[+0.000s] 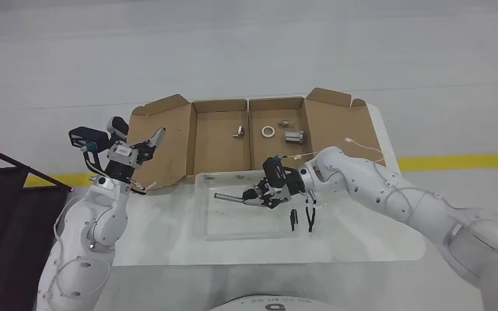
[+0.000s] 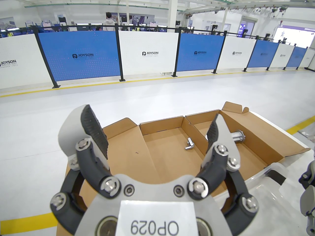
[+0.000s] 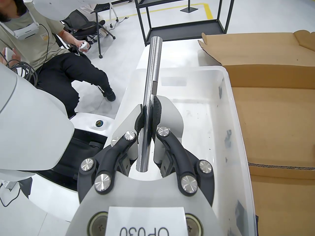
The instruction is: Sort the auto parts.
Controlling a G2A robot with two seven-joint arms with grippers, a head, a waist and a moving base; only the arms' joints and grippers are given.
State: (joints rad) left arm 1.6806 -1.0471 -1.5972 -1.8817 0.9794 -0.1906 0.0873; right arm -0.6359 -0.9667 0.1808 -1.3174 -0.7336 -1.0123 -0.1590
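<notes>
My right gripper is shut on a polished steel rod and holds it level over the clear plastic bin; from above the rod sticks out toward the bin's left side from the right gripper. The open cardboard box behind the bin has two compartments: a small metal bracket in the left one, a white ring, a small brass piece and a metal cylinder in the right one. My left gripper is open, raised beside the box's left flap.
Two black elongated parts lie in the bin's right end. A thin white cable runs over the box's right flap. The white table ends close behind the box. A black rack stands on the floor left of the table.
</notes>
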